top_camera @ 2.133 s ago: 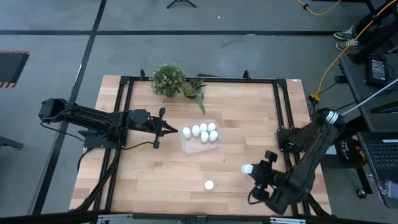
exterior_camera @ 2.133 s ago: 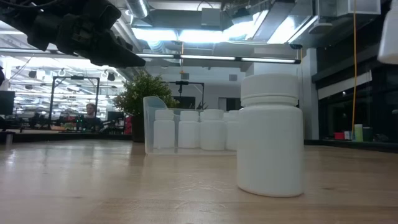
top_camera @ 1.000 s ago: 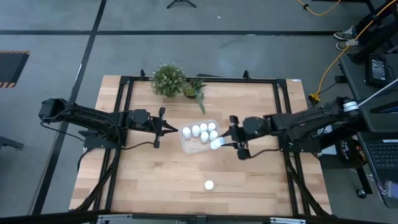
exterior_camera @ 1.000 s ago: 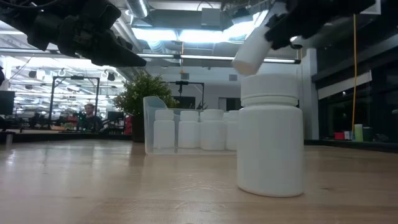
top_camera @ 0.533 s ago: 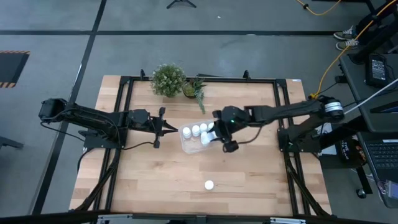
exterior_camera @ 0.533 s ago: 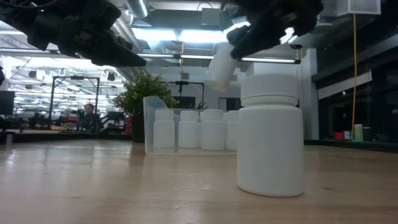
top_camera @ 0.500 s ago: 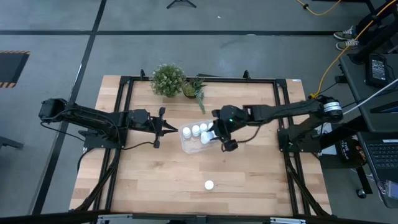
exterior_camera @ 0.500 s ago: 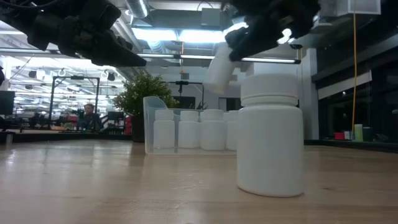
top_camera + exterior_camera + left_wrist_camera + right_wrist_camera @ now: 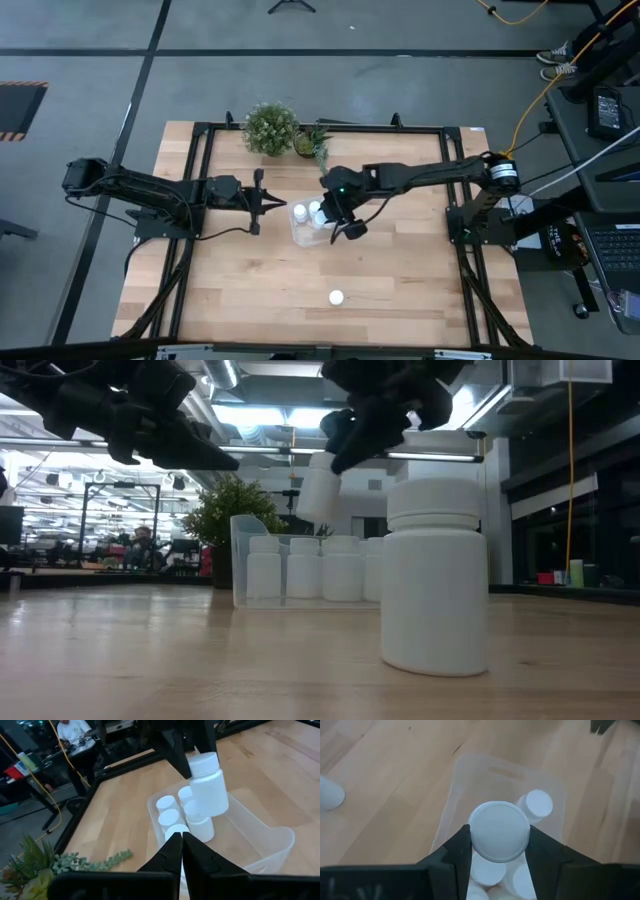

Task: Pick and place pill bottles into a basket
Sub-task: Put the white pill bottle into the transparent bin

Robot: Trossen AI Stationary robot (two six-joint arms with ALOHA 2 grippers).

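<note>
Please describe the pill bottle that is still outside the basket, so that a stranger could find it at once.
Start at the clear basket in the table's middle. From there, go toward the table's front edge: one pill bottle stands upright, alone on bare wood, touching nothing.

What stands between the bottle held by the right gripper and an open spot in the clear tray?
Nothing visible. The right gripper holds the bottle above the tray, whose side beside the standing bottles is bare.

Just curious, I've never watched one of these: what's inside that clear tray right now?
The tray holds standing white bottles, at least four. The right gripper holds another bottle above them, hiding some, so I can't count exactly.
</note>
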